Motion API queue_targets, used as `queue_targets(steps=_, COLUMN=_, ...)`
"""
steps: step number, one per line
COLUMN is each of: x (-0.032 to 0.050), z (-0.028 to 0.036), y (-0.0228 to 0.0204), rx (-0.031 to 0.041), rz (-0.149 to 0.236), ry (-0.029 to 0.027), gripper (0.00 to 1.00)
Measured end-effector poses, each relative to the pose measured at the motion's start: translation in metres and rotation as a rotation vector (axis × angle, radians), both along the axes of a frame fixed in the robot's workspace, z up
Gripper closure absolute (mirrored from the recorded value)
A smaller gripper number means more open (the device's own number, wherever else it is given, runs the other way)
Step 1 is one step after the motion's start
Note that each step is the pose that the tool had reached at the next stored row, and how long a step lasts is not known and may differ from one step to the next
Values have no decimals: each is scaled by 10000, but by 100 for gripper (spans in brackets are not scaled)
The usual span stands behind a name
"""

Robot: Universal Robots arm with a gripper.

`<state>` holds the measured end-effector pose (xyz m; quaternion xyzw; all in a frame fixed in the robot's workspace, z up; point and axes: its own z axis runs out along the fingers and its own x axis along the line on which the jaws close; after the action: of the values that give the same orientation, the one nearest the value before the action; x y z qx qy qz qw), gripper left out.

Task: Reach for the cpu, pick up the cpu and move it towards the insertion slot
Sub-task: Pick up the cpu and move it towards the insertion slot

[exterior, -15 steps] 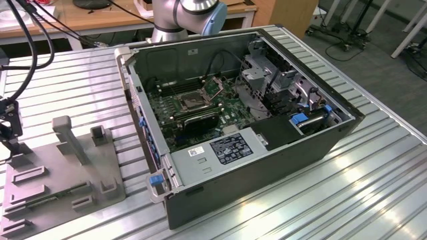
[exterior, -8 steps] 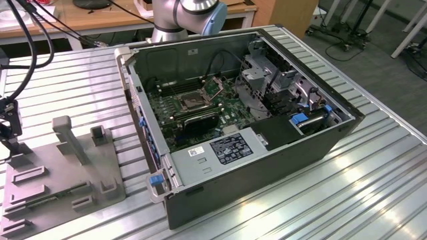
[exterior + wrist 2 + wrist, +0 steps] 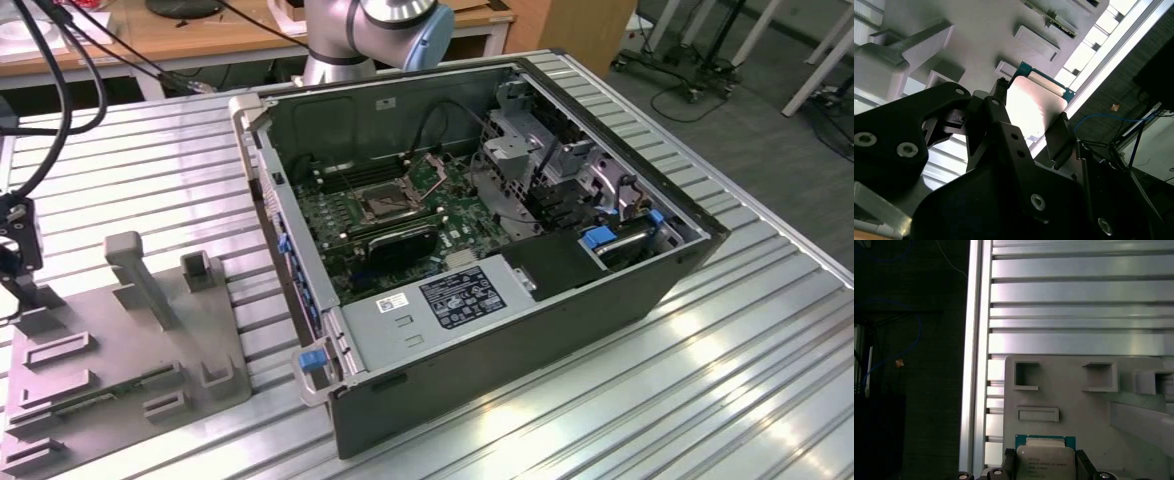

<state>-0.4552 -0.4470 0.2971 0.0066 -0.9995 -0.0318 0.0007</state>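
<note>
While unreadable print crosses its face, the cpu (image 3: 1045, 462) sits clamped in the hand (image 3: 1031, 107).

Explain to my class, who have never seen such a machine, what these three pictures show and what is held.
A robot arm works at a ribbed metal table. The exterior view, from a camera off the arm, shows an open computer case with its square chip socket, and a grey tray at the exterior view's left. The other two pictures come from cameras near the arm's wrist. There the gripper holds a small silvery chip by two opposite edges, over the tray.
</note>
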Motion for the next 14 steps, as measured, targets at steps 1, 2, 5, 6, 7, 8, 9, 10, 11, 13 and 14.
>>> queue_targets(steps=1, x=0, z=4, y=0, rx=1, rz=0, ry=-1, gripper=45)
queue_targets(steps=2, x=0, z=7, y=0, rx=1, rz=0, ry=-1, gripper=45)
queue_targets(steps=5, x=0, z=19, y=0, rx=1, rz=0, ry=-2, gripper=45)
queue_targets(steps=6, x=0, z=24, y=0, rx=1, rz=0, ry=-1, gripper=45)
queue_targets(steps=7, x=0, z=29, y=0, rx=0, rz=0, ry=-1, gripper=45)
queue_targets(steps=8, x=0, z=33, y=0, rx=1, rz=0, ry=-1, gripper=45)
queue_targets(steps=9, x=0, z=38, y=0, rx=1, rz=0, ry=-1, gripper=45)
queue_targets(steps=10, x=0, z=42, y=0, rx=1, rz=0, ry=-1, gripper=45)
queue_targets(steps=11, x=0, z=47, y=0, rx=1, rz=0, ry=-1, gripper=45)
queue_targets(steps=13, x=0, z=56, y=0, rx=1, rz=0, ry=-2, gripper=45)
queue_targets(steps=14, x=0, z=61, y=0, rx=1, rz=0, ry=-2, gripper=45)
